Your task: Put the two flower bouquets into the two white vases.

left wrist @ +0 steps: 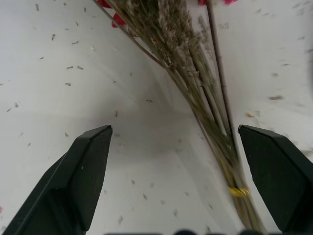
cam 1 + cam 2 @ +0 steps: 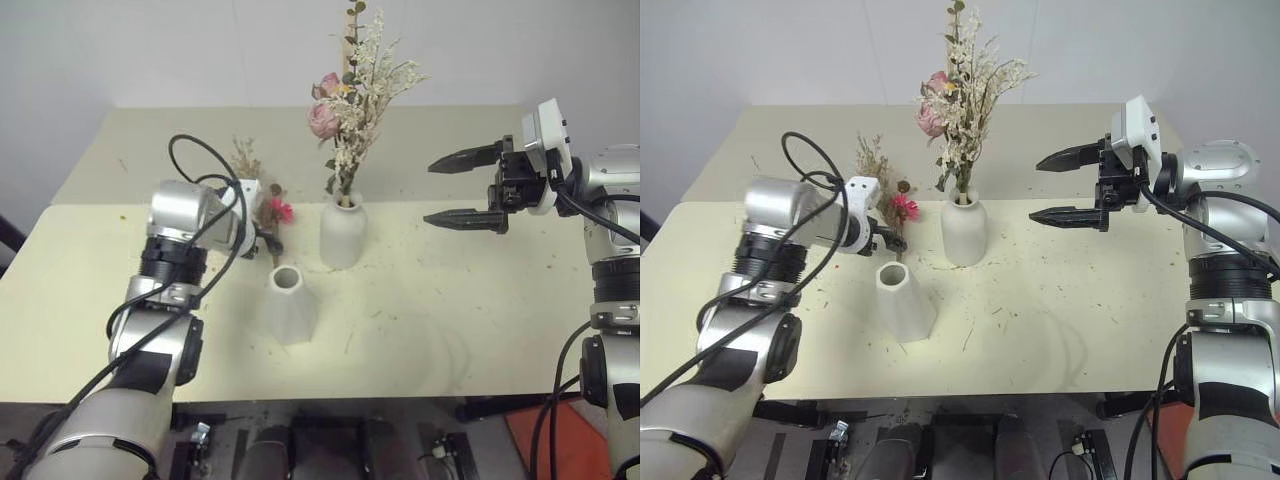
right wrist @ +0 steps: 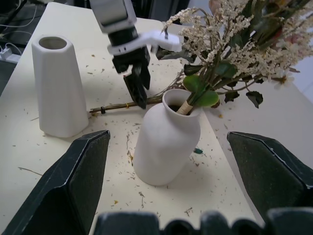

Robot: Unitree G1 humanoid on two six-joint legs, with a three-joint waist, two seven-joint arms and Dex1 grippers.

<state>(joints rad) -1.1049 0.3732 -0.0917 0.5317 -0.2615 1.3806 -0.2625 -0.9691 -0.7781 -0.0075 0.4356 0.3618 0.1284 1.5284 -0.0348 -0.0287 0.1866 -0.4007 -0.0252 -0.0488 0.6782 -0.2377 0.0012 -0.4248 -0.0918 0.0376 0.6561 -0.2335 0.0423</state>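
The rose bouquet [image 2: 350, 100] stands upright in the rounded white vase [image 2: 343, 232] at mid-table. The faceted white vase [image 2: 290, 303] stands in front of it, a little to its left, with nothing in it. The tan grassy bouquet [image 2: 262, 190] with its magenta daisy [image 2: 283, 210] lies flat on the table behind the faceted vase. My left gripper [image 2: 892, 240] points down over its stems, open. In the left wrist view the stems [image 1: 210, 112] run between the fingers [image 1: 83, 171], nearer one of them, apart from both. My right gripper [image 2: 465, 188] hovers open to the right of the rounded vase, pointing left, holding nothing.
Dried flower crumbs and loose twigs litter the cream table [image 2: 450, 300]. A yellow band [image 1: 238, 192] ties the tan stems near their cut end. The table's front edge [image 2: 350, 400] runs some way in front of the faceted vase.
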